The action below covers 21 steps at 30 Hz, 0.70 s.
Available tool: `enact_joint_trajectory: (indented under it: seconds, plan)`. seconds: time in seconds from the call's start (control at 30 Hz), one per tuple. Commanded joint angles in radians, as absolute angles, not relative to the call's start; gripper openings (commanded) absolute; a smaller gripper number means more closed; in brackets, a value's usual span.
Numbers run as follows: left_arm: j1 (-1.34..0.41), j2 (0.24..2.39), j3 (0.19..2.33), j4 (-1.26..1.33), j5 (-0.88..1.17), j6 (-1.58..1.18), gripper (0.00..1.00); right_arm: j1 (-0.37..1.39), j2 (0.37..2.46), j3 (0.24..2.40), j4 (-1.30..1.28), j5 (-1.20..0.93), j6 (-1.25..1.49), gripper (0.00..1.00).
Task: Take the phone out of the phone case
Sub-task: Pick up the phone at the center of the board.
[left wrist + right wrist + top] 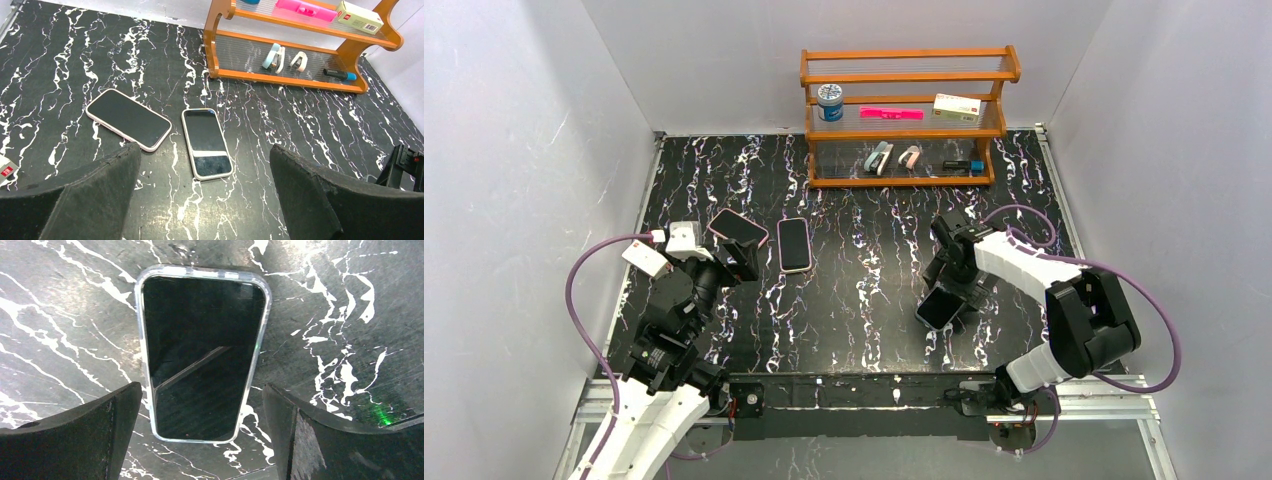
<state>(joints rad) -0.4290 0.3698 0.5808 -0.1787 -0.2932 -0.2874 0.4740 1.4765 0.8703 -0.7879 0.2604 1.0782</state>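
A phone in a clear case (200,355) lies flat, screen up, on the black marbled table; in the top view it (939,307) sits at the right front. My right gripper (202,432) is open just above its near end, fingers on either side, touching nothing; in the top view the gripper (951,282) hovers over it. Two more cased phones lie at the left: one in a pink case (128,118) (738,227) and one in a white case (206,142) (794,244). My left gripper (205,195) is open and empty, short of both.
A wooden shelf rack (904,115) stands at the back with a jar, a pink item, a box and small clips. White walls close in the table (864,290) on three sides. A metal rail runs along the front edge.
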Motion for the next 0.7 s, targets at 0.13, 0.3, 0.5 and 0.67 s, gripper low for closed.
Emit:
enact_joint_trajectory:
  seconds: [0.13,0.3,0.5,0.67]
  plan:
    - [-0.427,0.374,0.574,-0.151,-0.282,-0.276,0.98,0.483,1.457,0.880,-0.778,0.296,1.166,0.99]
    - [-0.426,0.381,0.573,-0.151,-0.278,-0.276,0.98,0.483,1.509,0.882,-0.812,0.352,1.183,0.99]
    - [-0.427,0.383,0.573,-0.151,-0.276,-0.276,0.98,0.482,1.516,0.858,-0.809,0.350,1.164,0.99]
    - [-0.428,0.386,0.572,-0.150,-0.274,-0.276,0.98,0.482,1.533,0.814,-0.678,0.249,1.110,0.99]
